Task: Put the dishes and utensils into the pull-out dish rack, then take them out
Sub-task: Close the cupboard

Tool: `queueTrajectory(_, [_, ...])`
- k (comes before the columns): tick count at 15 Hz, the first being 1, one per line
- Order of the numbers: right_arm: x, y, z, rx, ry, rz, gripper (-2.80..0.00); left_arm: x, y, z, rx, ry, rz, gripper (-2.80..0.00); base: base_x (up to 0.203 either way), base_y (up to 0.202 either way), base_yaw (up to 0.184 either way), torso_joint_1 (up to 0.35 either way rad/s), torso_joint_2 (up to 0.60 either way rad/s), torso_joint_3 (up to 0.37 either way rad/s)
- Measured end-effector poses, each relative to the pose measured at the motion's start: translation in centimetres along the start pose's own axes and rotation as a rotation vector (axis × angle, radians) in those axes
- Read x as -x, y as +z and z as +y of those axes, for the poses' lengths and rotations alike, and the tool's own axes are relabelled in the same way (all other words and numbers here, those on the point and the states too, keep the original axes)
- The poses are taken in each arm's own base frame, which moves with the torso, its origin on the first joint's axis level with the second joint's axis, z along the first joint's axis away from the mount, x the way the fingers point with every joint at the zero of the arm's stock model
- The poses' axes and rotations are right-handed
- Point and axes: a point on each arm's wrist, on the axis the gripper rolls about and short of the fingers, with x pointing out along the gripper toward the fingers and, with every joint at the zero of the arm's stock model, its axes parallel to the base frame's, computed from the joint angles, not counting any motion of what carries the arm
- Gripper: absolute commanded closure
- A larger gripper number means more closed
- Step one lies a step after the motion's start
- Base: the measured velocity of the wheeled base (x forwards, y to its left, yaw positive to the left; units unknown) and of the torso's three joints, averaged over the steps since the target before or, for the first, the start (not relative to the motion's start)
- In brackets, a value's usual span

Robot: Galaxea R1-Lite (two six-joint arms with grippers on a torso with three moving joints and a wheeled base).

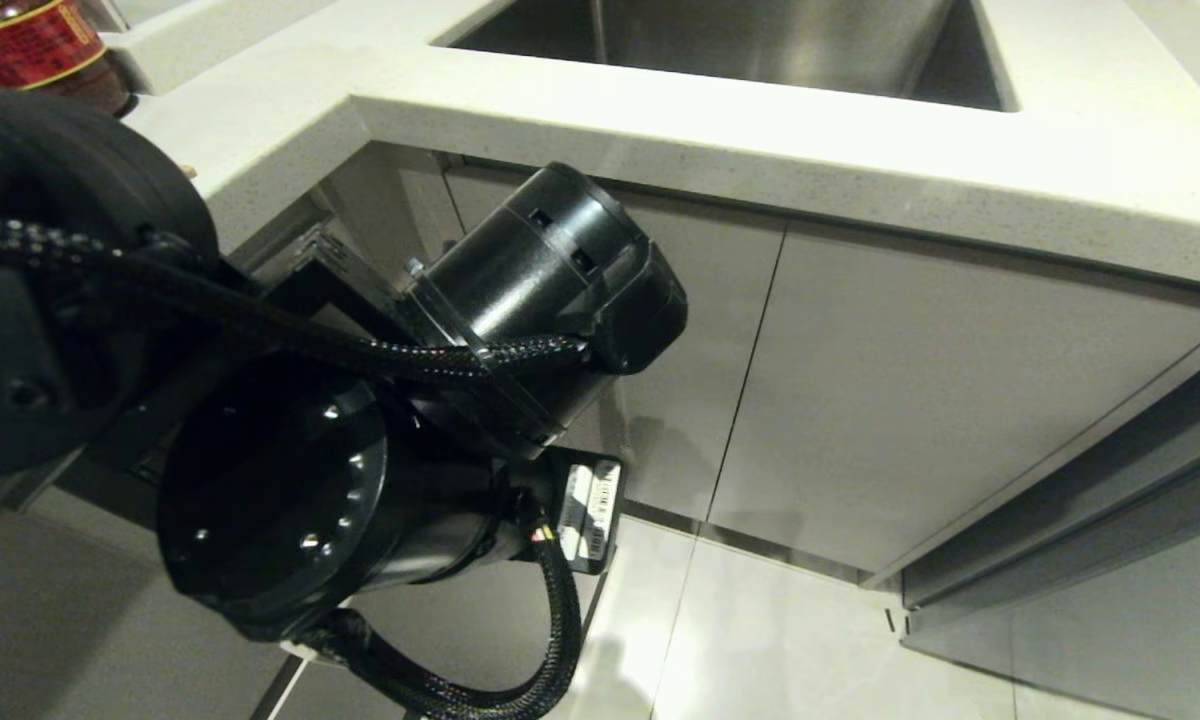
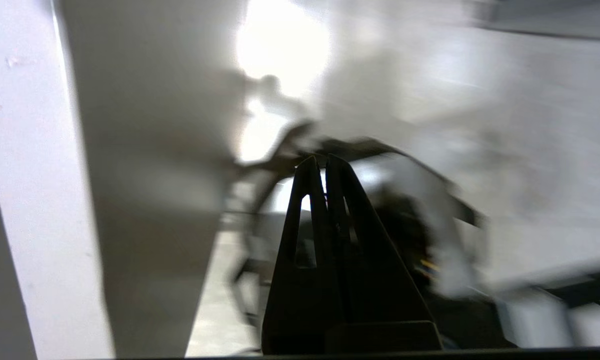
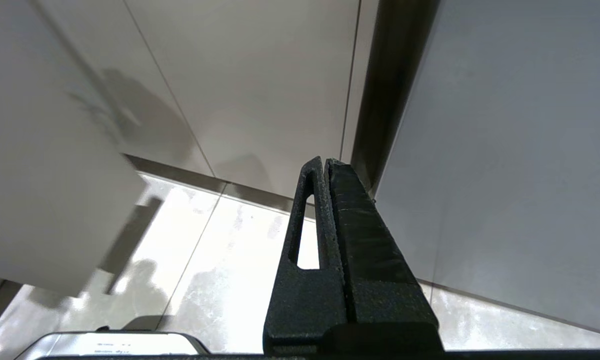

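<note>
The dishes, the utensils and the pull-out dish rack are out of view. My left arm [image 1: 520, 290] hangs low in front of the cabinet, below the left corner of the countertop, and its bulk hides what lies behind it. The left gripper [image 2: 319, 159] is shut with nothing between its fingers. It points at a blurred stretch of pale floor and dark robot parts. My right gripper [image 3: 325, 161] is shut and empty too, parked low and aimed at the cabinet doors.
A white countertop [image 1: 760, 140] with a steel sink [image 1: 760, 40] runs across the top. Closed grey cabinet doors [image 1: 920, 390] stand below it, over a glossy tiled floor [image 1: 780, 640]. A red-labelled jar [image 1: 40, 45] stands on the counter's far left. A pale upright panel [image 2: 35, 200] is close beside the left gripper.
</note>
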Motion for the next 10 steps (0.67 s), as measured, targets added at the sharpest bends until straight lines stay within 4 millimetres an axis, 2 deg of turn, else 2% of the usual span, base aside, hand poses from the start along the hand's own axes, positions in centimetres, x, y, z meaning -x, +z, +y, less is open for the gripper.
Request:
queueTrajectory(3, [0.0,0.0,0.0,0.000,0.001,0.000,0.00,0.0,0.1,2.2,-0.044,0.179,-0.034,0.00,0.000,0.000,0.000,0.000,0.00,0.000])
queueTrajectory(6, [0.0,0.0,0.0,0.000,0.000,0.000,0.00,0.4,0.6,4.8,-0.051,0.260,-0.045,0.00,0.000,0.000,0.000,0.000,0.00,0.000])
queueTrajectory(10, [0.0,0.0,0.0,0.000,0.001,0.000,0.00,-0.1,0.8,9.0,-0.092,0.407,-0.006,0.00,0.000,0.000,0.000,0.000,0.00,0.000])
